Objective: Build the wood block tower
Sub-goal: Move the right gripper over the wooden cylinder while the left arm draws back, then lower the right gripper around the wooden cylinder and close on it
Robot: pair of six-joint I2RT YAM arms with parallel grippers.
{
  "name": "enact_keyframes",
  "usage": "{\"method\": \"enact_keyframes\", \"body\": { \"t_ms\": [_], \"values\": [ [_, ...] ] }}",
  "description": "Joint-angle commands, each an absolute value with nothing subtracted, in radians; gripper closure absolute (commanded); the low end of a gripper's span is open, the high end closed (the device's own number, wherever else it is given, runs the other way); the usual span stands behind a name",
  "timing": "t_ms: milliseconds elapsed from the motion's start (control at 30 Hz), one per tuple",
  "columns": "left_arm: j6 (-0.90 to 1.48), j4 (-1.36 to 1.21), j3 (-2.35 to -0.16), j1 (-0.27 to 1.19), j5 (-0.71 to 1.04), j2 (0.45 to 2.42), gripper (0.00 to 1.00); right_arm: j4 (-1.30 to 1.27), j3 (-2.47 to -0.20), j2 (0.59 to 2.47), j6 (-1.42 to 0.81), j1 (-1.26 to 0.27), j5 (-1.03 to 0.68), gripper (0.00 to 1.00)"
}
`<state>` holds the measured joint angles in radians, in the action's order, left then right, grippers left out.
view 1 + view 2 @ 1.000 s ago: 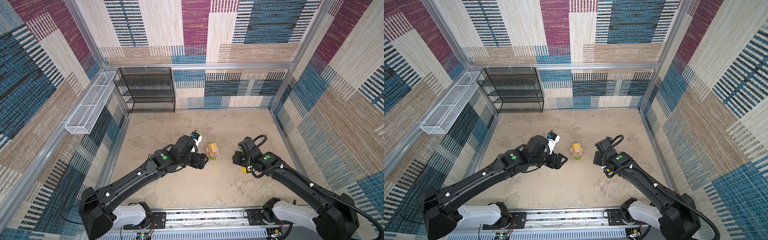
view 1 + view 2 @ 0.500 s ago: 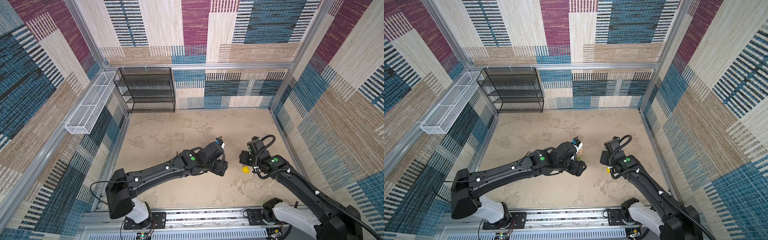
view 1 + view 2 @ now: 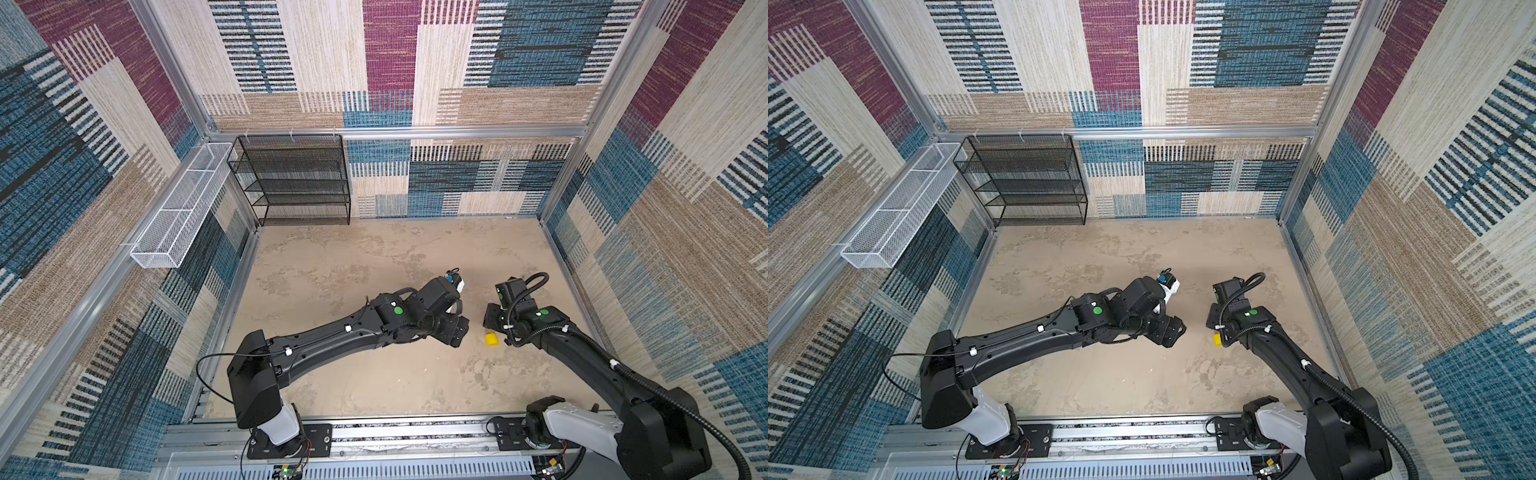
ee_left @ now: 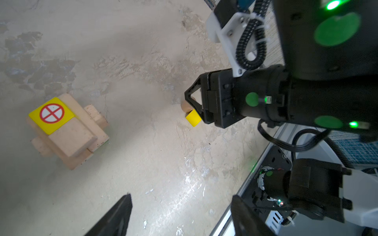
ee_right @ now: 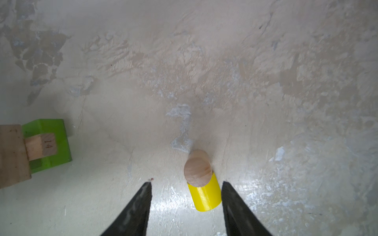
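The wood block tower (image 4: 67,130) stands on the floor, tan bricks laid crosswise with a red-marked yellow patch (image 4: 51,115) on top. Its green base block (image 5: 51,143) shows in the right wrist view. In both top views my left arm hides the tower. A yellow cylinder (image 5: 205,194) (image 3: 491,339) lies on the floor against a tan round piece (image 5: 197,170). My right gripper (image 5: 186,183) (image 3: 489,316) is open just above them, with the cylinder between its fingers and close to one. My left gripper (image 4: 182,204) (image 3: 456,330) hangs open and empty beside the tower.
A black wire shelf (image 3: 291,178) stands at the back left wall. A white wire basket (image 3: 178,208) hangs on the left wall. The arms' metal base rail (image 3: 374,432) runs along the front edge. Patterned walls close in the back, left and right sides.
My left arm has swung right across the middle and now covers the tower in the top views. My right gripper has shifted slightly right, staying by the yellow cylinder.
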<state>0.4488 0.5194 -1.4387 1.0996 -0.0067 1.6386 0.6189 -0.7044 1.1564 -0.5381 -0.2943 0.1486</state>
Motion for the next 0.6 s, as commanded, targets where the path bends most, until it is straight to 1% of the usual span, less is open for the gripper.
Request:
{"method": "enact_keyframes", "body": {
  "t_ms": [0,267,333,433,567],
  "values": [
    [0.388,0.512,-1.460,1.098,0.035,1.646,0.19,0.610,-0.719,1.178,-0.549,-0.294,0.155,0.45],
    [0.377,0.500,-1.444,1.098,0.062,1.632,0.20,0.603,-0.706,1.188,-0.563,-0.294,0.181,0.47],
    [0.377,0.499,-1.437,1.099,0.061,1.623,0.19,0.595,-0.705,1.206,-0.567,-0.294,0.189,0.50],
    [0.373,0.501,-1.434,1.098,0.060,1.615,0.19,0.580,-0.701,1.215,-0.575,-0.295,0.179,0.60],
    [0.370,0.503,-1.432,1.098,0.048,1.608,0.19,0.550,-0.680,1.209,-0.578,-0.295,0.174,0.60]
  ]
}}
